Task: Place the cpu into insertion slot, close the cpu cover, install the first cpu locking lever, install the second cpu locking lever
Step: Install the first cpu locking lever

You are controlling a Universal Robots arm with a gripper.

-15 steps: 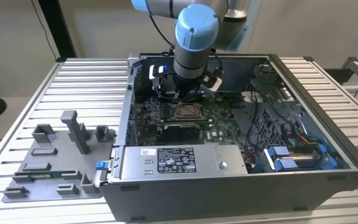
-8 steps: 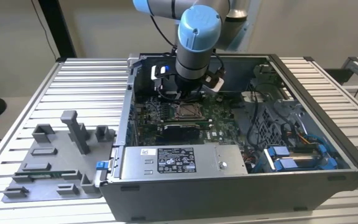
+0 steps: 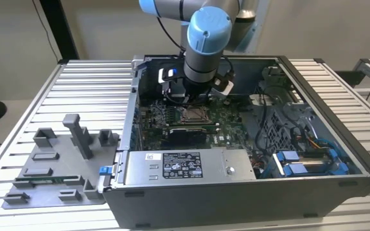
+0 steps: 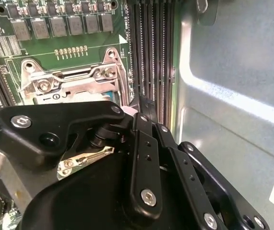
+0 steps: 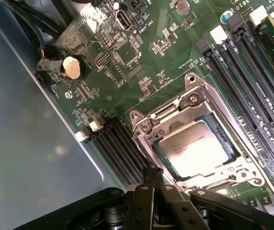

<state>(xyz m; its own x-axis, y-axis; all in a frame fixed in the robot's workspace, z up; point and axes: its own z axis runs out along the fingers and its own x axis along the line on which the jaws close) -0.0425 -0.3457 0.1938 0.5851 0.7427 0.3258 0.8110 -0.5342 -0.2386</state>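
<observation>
Checking the feeds: the arm (image 3: pixel 204 43) is reaching down at a slant into the open computer case (image 3: pixel 236 204), which is sitting on the slatted metal surface (image 3: pixel 88 89).

In the first wrist view the cpu (image 5: pixel 199 151) is sitting flat in the insertion slot (image 5: pixel 145 125), silvery face up. The cpu cover (image 5: pixel 190 106) is lying down over it, framing the chip through its square window.

The gripper (image 5: pixel 152 173) is hanging just beside one edge of the socket, between it and a bank of black memory slots (image 5: pixel 110 151). Its fingers are looking pressed together to me, and empty as far as I can tell. In the second wrist view the gripper (image 4: pixel 142 116) is blocking a good part of the socket, with the silvery frame poking out past it.

A coin battery (image 5: pixel 73 67) is shining on the green board (image 5: pixel 141 48). In the exterior view a grey fixture tray (image 3: pixel 50 192) is lying on the surface, to the exterior view's left of the case.
</observation>
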